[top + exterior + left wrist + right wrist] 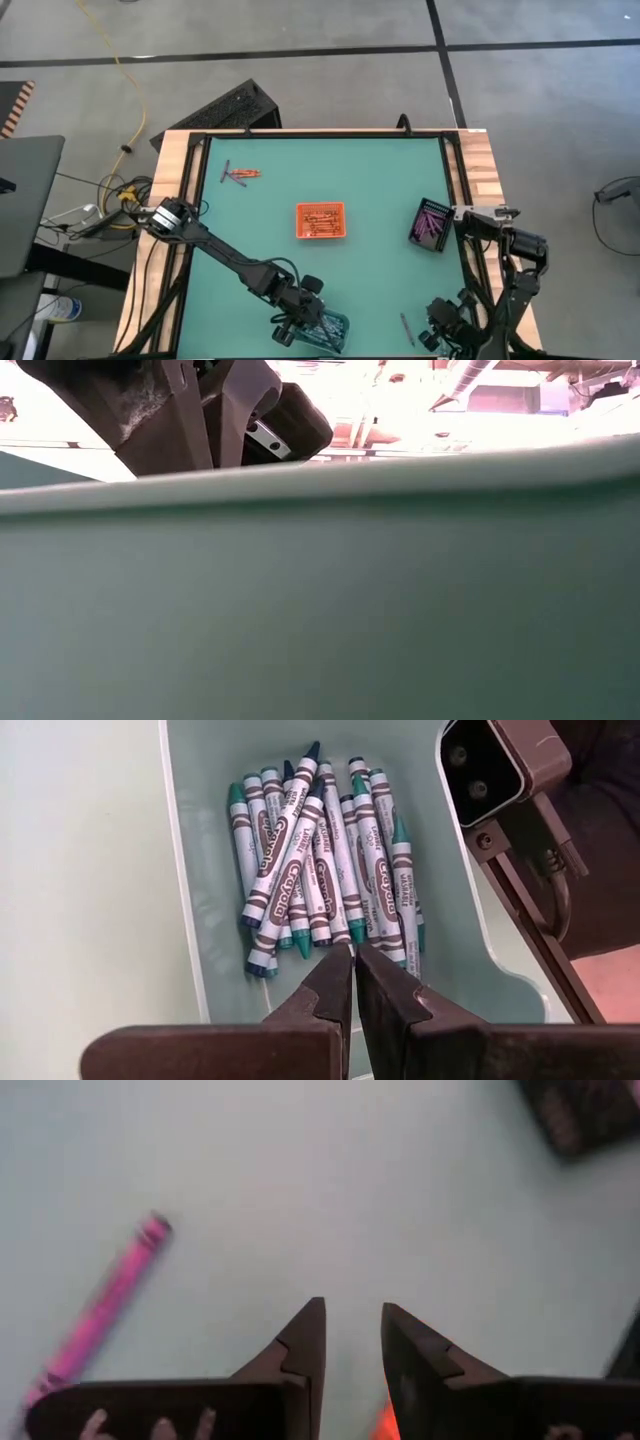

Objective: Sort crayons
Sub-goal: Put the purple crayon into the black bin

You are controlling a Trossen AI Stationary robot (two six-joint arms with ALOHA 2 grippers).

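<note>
We find the crayons mostly sorted. Green-tipped ones [315,870] lie in the clear tray [190,920] at the near table edge, their long axes roughly along the tray's length. An orange tray [321,221] at mid-table holds orange ones, and a black tray [433,224] to the right holds magenta ones.

Outstanding, in our judgement: a small loose cluster [240,175] at the far left of the mat, an orange crayon under the right gripper, and a single magenta crayon [100,1310] lying flat near the right arm, long axis diagonal to the right gripper's line.

The left gripper [354,970] hangs over the clear tray, fingers pressed together, holding nothing. The right gripper [352,1342] hovers above an orange crayon beside the magenta crayon, fingers partly parted, empty.
</note>
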